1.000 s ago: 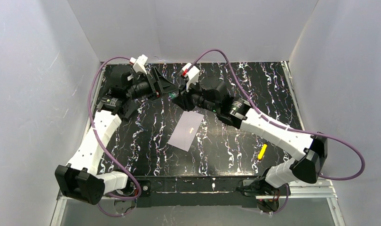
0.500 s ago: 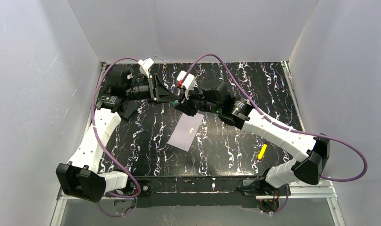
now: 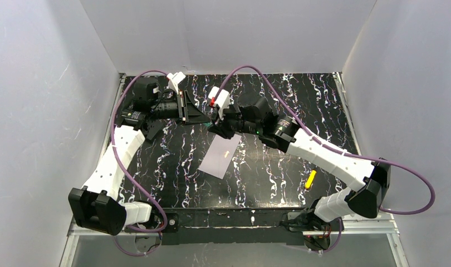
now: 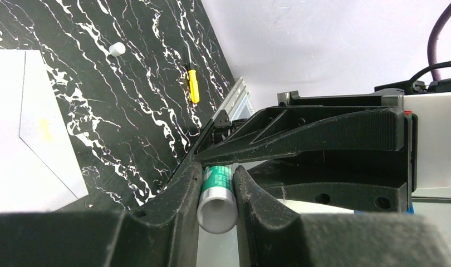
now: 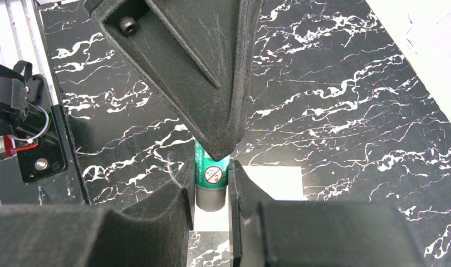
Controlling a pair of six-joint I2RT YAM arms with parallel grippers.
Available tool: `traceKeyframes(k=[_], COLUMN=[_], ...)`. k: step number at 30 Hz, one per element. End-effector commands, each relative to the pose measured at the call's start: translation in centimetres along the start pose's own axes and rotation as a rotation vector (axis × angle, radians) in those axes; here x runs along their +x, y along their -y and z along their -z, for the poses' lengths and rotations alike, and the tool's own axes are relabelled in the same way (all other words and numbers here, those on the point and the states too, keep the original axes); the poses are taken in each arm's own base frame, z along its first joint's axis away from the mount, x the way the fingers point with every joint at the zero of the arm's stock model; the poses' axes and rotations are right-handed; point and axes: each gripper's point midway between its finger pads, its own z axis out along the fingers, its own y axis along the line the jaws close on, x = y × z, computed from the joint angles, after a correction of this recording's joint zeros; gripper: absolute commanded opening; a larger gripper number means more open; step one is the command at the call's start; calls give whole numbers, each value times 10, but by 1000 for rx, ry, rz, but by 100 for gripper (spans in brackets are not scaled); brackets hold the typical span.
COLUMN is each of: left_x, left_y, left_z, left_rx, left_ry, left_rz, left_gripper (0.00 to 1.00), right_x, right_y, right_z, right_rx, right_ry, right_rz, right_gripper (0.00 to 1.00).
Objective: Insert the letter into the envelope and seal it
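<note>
A: The pale lavender-grey flat paper envelope [image 3: 219,156] is seen lying flat near the middle of the black, white-veined marbled table [image 3: 323,105]. The tan parchment-coloured letter is shown in no view, and whether it is tucked inside cannot be told.

B: And the fingers? The left gripper [image 4: 216,177] is seen clamped on a small green-labelled glue stick with a grey end [image 4: 216,208], pads pressed to both sides. The right gripper [image 5: 209,177] is clenched on the same tube from the opposite end, so the glue stick is held between the two, up off the table.

A: So the envelope is touched by neither. From above, its far corner is placed just below the right gripper's tips. In the right wrist view, pale paper is glimpsed directly under the tube. The left gripper is found beside that corner, near the middle of the table.

B: How is it expected to handle? It is judged light, thin and limp, easily creased, and likely to be skated across that slick surface if pushed from one edge.

A: A hold is best taken at the flap's point or along a short edge, with the body pinned flat by the other arm.

B: Also noted: a short yellow stick-shaped piece [image 3: 310,179] is seen near the right arm, well apart from the envelope. A small white cap [image 4: 117,49] is spotted on the table in the left wrist view.
</note>
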Motion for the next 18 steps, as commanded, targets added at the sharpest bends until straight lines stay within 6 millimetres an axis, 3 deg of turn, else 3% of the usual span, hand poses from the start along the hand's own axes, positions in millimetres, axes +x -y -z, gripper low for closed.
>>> traceKeyframes(k=[1,4,6,11,14,16,18], left_x=[6,-3,-9,-31,-44,-51,-53], left_y=[22,12,-1,-32,-49,-61,-70], left_z=[5,2,1,-2,0,3,5], left_rx=[74,27,-33,-168,-242,-295,-326], left_ry=[-25,31,80,205,291,346,383], left_rz=[-35,-44,-51,-82,-91,-94,-91], left_gripper=[0,0,0,0,0,0,0], right_x=[-8,-8,-9,-5,17,53,107], right_y=[13,19,26,58,95,125,150], right_z=[5,7,12,36,54,68,83], right_rx=[55,105,157,350,485,605,723], right_ry=[2,17,32,65,72,30,-72], right_rz=[-8,-61,-99,-276,-515,-689,-826], right_gripper=[25,71,88,92,90,87,84])
